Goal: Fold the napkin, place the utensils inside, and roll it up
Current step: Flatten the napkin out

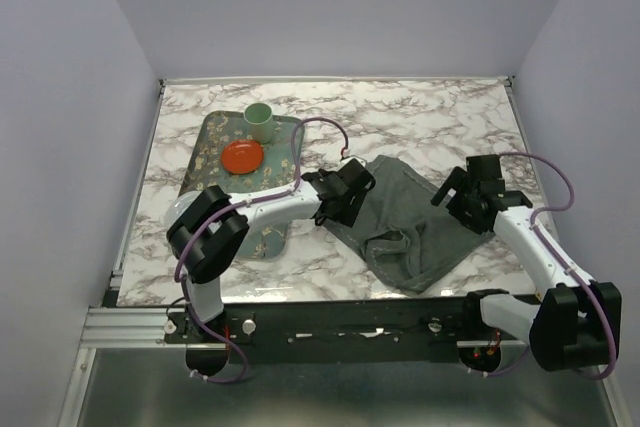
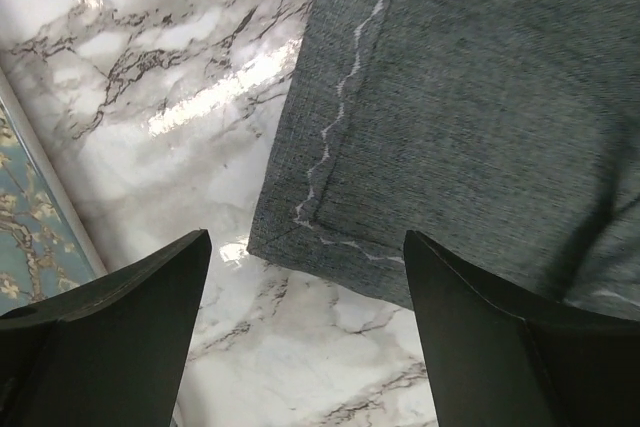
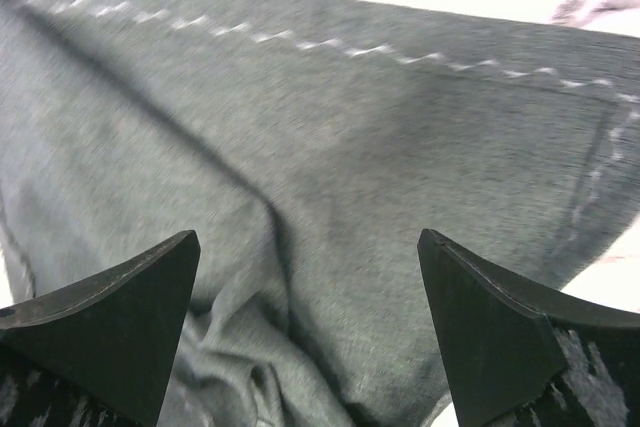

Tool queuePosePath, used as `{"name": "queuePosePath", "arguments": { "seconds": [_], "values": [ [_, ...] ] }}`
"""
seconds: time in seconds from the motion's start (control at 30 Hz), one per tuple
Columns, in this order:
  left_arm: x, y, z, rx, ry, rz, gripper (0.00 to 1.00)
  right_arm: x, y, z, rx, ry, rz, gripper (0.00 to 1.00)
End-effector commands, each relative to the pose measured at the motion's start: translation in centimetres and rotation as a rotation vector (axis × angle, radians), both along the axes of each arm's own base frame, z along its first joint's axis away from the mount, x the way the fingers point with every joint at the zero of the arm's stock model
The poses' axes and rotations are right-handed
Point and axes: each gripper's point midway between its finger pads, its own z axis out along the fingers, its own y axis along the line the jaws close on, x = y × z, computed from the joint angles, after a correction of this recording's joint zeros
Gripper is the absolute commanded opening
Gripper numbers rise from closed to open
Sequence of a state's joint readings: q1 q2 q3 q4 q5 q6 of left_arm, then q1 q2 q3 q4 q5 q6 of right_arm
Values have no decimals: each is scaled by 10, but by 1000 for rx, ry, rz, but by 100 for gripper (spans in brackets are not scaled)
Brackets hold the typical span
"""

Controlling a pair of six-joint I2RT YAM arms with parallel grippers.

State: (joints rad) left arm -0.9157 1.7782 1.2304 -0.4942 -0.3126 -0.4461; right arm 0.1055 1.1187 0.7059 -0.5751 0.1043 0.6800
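Observation:
The dark grey napkin (image 1: 410,222) lies rumpled on the marble table between both arms, with folds bunched toward its near edge. My left gripper (image 1: 350,190) hovers open at the napkin's left side; in the left wrist view a hemmed corner of the napkin (image 2: 300,232) sits just ahead of the gap between the black fingers (image 2: 130,317). My right gripper (image 1: 462,195) hangs open over the napkin's right side, and its wrist view shows creased napkin (image 3: 330,197) below the spread fingers (image 3: 500,327). Nothing is between either pair of jaws. The utensils are out of view.
A green floral tray (image 1: 215,142) lies at the back left, carrying a pale green cup (image 1: 259,121) and an orange saucer (image 1: 243,156). The tray's edge (image 2: 30,237) shows at the left of the left wrist view. Grey walls enclose the table.

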Motion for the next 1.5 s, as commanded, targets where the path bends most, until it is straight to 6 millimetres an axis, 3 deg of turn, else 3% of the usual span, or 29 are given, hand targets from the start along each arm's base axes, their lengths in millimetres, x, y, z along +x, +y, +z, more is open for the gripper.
{"name": "queuePosePath", "arguments": {
  "seconds": [0.0,0.37,0.47,0.5,0.7,0.87,0.97,1.17,1.27,1.3,1.33,1.47],
  "values": [
    [2,16,-17,90,8,60,86,3,-25,-4,-52,40,-137,98],
    [-2,25,-48,136,40,88,91,4,-44,-24,-126,118,-237,96],
    [0,24,-51,128,35,94,82,-1,-52,-27,-144,123,-289,95],
    [2,23,-51,119,32,97,74,-4,-54,-27,-149,119,-299,95],
    [6,22,-50,68,47,117,45,-29,-80,-26,-178,151,-431,97],
    [14,29,-27,39,1,138,30,-54,-99,-41,-103,214,-536,97],
    [16,27,-14,14,-6,134,26,-61,-97,-48,-80,239,-526,96],
    [14,19,7,-47,-12,108,15,-67,-87,-61,-39,271,-497,87],
    [15,21,19,-53,-33,105,4,-62,-82,-64,-3,248,-485,72],
    [16,22,21,-52,-39,103,2,-61,-81,-66,2,248,-484,55],
    [16,23,24,-55,-45,103,1,-60,-80,-67,5,248,-485,48],
    [15,22,18,-43,-33,96,0,-52,-80,-68,15,255,-465,45]
  ]
}}
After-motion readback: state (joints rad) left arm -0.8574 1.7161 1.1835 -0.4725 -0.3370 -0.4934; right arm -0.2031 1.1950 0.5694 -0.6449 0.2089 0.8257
